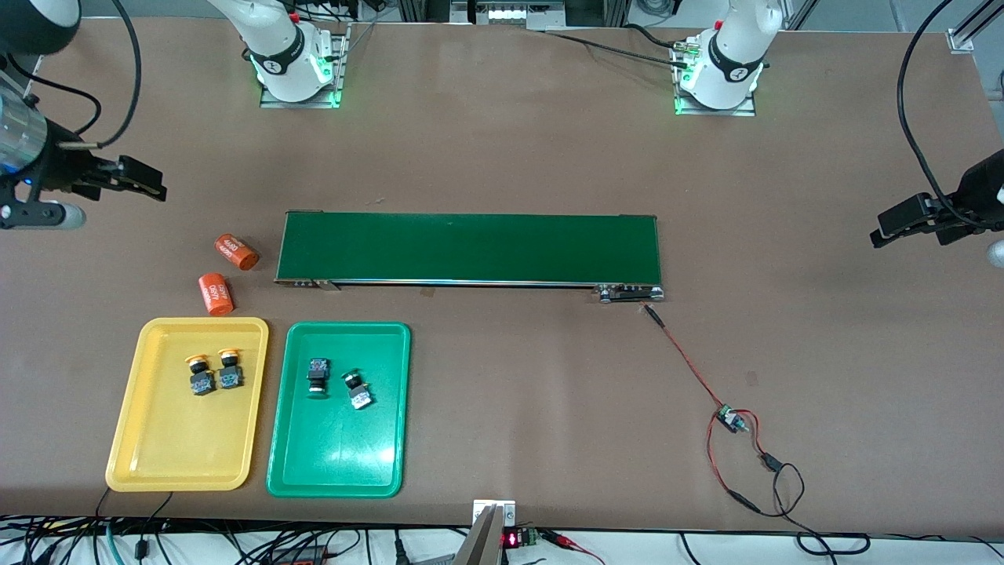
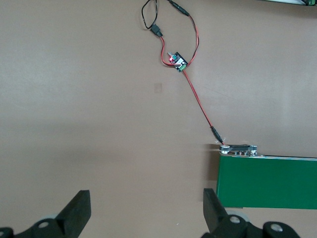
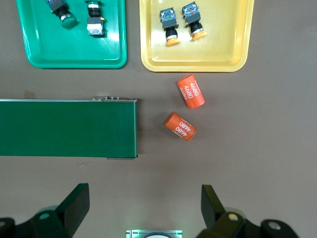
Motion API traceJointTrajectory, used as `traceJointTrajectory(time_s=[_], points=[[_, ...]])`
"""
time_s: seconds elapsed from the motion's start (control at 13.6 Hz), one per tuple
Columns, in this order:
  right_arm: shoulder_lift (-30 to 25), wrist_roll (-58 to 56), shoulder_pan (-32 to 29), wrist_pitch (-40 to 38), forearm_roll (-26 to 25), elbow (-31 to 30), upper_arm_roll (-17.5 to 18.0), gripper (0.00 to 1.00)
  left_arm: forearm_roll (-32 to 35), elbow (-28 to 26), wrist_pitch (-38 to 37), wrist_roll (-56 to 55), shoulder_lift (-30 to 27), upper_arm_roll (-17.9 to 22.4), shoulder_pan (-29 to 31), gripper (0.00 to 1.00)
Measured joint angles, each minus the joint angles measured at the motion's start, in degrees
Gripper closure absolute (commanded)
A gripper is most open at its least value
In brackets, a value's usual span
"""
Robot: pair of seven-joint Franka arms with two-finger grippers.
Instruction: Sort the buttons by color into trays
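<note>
1. Brown tabletop [image 1: 502, 157] carries a long dark green flat belt [image 1: 471, 247] across its middle, with red and black wiring [image 1: 725, 416] toward the left arm's end.
2. Nearer the front camera than the belt, the shallow yellow plastic tray [image 1: 129, 455] holds two yellow-capped push-buttons [image 1: 213, 371]; the shallow green plastic tray [image 1: 337, 471] beside it holds two green-capped push-buttons [image 1: 337, 383].
3. Two orange cylinders with white print [image 1: 226, 273] lie on the table between the yellow tray and the belt's end.
4. Right gripper [image 1: 145, 180] hovers over bare table, jaws spread and empty; left gripper [image 1: 886, 231] waits likewise, released.
5. Sorting looks complete; best to keep both arms clear and not disturb the trays.
</note>
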Motion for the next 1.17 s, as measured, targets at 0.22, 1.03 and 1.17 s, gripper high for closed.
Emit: traceJointTrajectory(time_s=[0.22,1.03,1.17], points=[[1.2,-0.5,0.0,1.0,0.3,0.0,0.2,0.0,0.0,0.0,0.0,0.0,0.0,0.0,0.0,0.0],[1.3,-0.6,4.7,1.6,0.6,0.0,-3.2,0.0,0.0,0.0,0.0,0.0,0.0,0.0,0.0,0.0],[1.3,-0.6,6.1,1.6,0.6,0.0,-4.6,0.0,0.0,0.0,0.0,0.0,0.1,0.0,0.3,0.0]])
